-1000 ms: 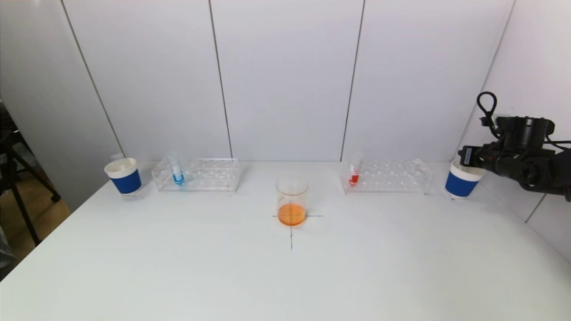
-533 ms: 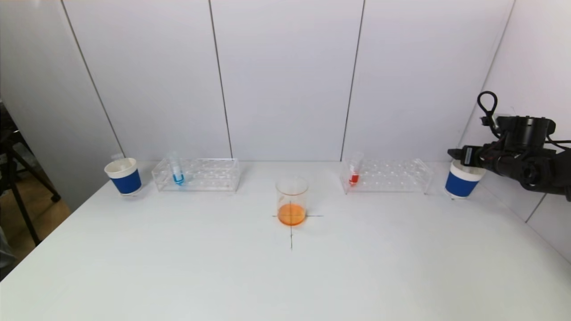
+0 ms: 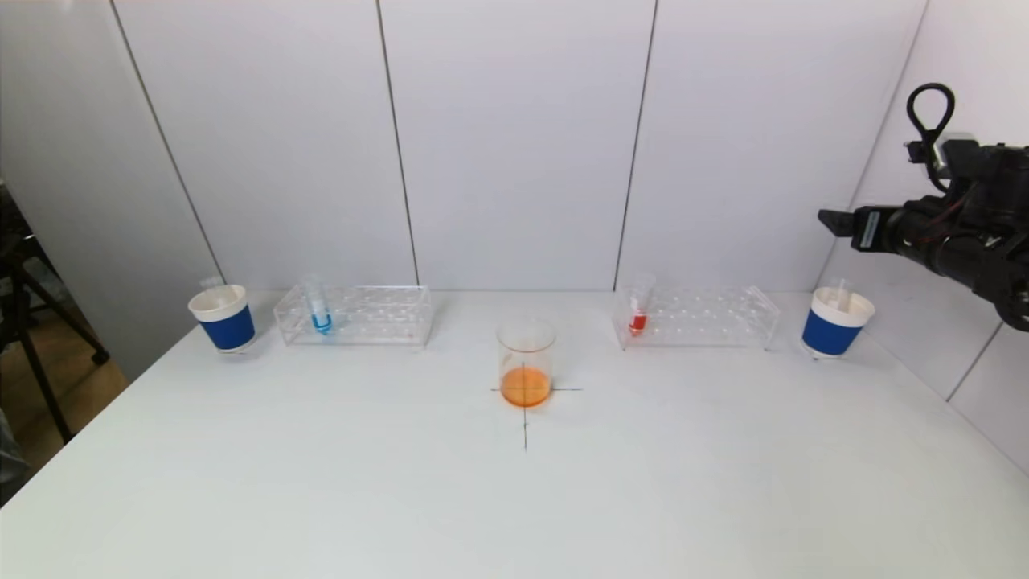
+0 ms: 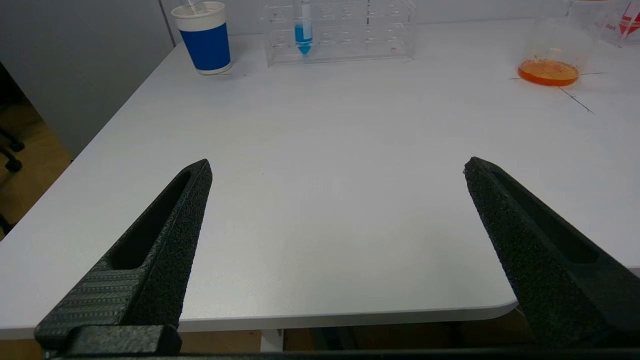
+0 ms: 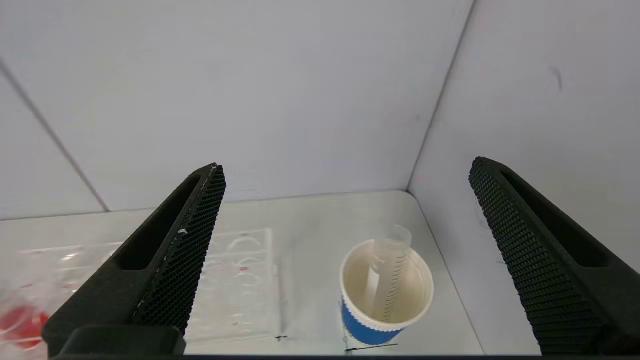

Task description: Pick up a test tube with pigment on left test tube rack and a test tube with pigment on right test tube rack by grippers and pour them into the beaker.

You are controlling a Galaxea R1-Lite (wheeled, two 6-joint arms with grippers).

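- At the middle of the white surface, on a drawn cross, stands the beaker with orange liquid in its bottom.
- Toward the back left lies the left test tube rack, clear plastic, holding one upright test tube with blue pigment near its left end.
- Just left of that rack stands a blue-and-white paper cup with a clear tube in it.
- Toward the back right lies the right test tube rack, with one test tube with red pigment at its left end.
- Right of that rack stands a second paper cup; an empty clear tube leans inside it.
- High above that cup, apart from it, hangs the right gripper; its jaws are spread wide and hold nothing.
- Near the front edge of the surface, well above it, the left gripper shows only in its own wrist view, jaws spread wide and empty, facing the left rack and beaker.
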